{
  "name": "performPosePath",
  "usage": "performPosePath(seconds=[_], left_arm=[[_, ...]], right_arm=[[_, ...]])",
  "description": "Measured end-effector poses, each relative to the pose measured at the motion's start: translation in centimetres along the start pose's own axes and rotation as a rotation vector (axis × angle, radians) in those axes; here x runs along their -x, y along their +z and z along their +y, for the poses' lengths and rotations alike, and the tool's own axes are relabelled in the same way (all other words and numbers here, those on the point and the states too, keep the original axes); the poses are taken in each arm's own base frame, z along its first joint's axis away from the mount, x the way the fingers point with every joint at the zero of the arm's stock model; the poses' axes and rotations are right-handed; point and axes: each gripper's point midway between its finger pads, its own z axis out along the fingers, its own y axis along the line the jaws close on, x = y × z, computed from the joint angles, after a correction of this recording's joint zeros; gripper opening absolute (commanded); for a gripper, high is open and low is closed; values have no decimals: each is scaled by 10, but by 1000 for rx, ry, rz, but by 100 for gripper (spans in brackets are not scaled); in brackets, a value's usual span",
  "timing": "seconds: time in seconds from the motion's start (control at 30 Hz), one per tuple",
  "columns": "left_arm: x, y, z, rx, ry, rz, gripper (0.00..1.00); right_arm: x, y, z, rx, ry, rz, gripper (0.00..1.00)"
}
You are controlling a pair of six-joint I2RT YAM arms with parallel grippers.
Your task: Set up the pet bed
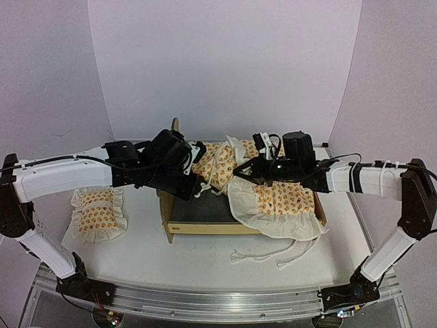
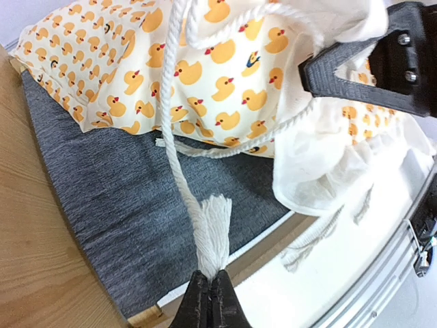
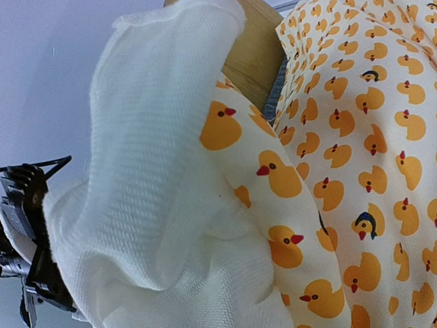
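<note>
The pet bed stands mid-table, a light plywood frame with a dark grey base. A duck-print mattress cover is bunched over its right and far part, with its ruffle and ties hanging off the front side near the right corner. My left gripper hovers over the bed's left part and is shut on the tassel end of a white tie cord. The jaws show closed in the left wrist view, above the grey base. My right gripper holds the cover's white ruffle. The fabric hides its fingers in the right wrist view.
A small matching ruffled pillow lies on the table to the left of the bed. Loose white ties trail on the table in front of the bed's right corner. The metal rail runs along the near edge.
</note>
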Motion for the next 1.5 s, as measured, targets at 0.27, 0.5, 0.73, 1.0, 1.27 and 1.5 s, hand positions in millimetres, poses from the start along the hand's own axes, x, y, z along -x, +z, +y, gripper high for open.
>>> performPosePath(seconds=[0.27,0.5,0.73,1.0,1.27,1.5], left_arm=[[3,-36,3,-33,53,-65,0],[8,-39,1,-45,73,-92,0],[19,-69,-10,-136,124,-186,0],[27,-118,-21,-251,193,-315,0],[48,-160,-20,-269,200,-464,0],[49,-159,-18,-258,200,-474,0]], right_arm=[[-7,-1,9,24,-34,65,0],[-5,-2,21,63,-28,90,0],[-8,-4,32,107,-5,121,0],[-9,-4,58,187,10,167,0],[-27,17,87,253,33,256,0],[-40,25,102,278,52,299,0]])
